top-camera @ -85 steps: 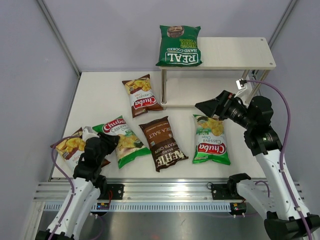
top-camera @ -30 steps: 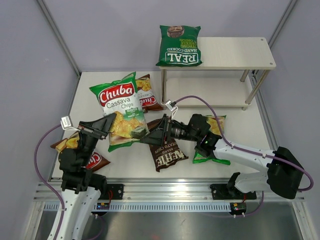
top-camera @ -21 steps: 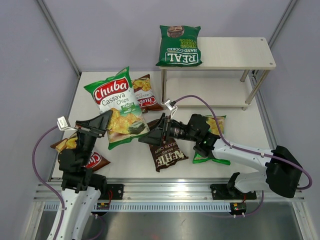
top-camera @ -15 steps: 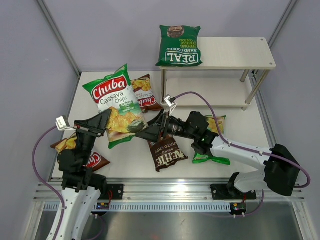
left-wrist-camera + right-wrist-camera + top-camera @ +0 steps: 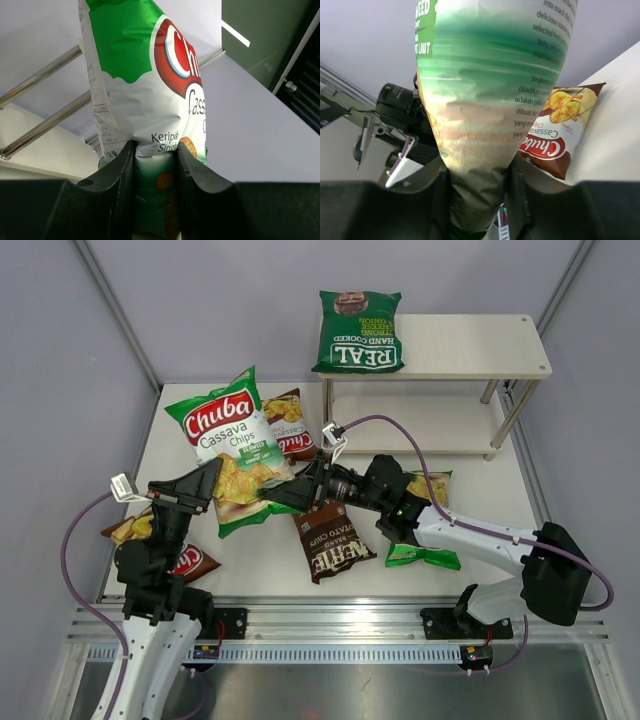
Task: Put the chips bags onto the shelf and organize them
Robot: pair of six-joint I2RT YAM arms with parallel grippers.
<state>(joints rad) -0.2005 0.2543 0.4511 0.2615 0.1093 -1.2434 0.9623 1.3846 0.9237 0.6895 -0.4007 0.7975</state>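
A light green Chuba bag hangs upright above the table's left half. My left gripper is shut on its lower left part; in the left wrist view the bag rises from between the jaws of that gripper. My right gripper is shut on the bag's lower right corner, and the right wrist view shows the bag pinched in it. The dark green REAL bag stands on the top board of the shelf.
On the table lie a brown-red Chuba bag behind the lifted one, another under my left arm, the dark brown Kettle bag, and a second light green Chuba bag partly under my right arm. The shelf's lower board holds nothing.
My left gripper lifted the light green Chuba bag off the table. My right arm swung in from the right, reached its lower corner and closed on it.
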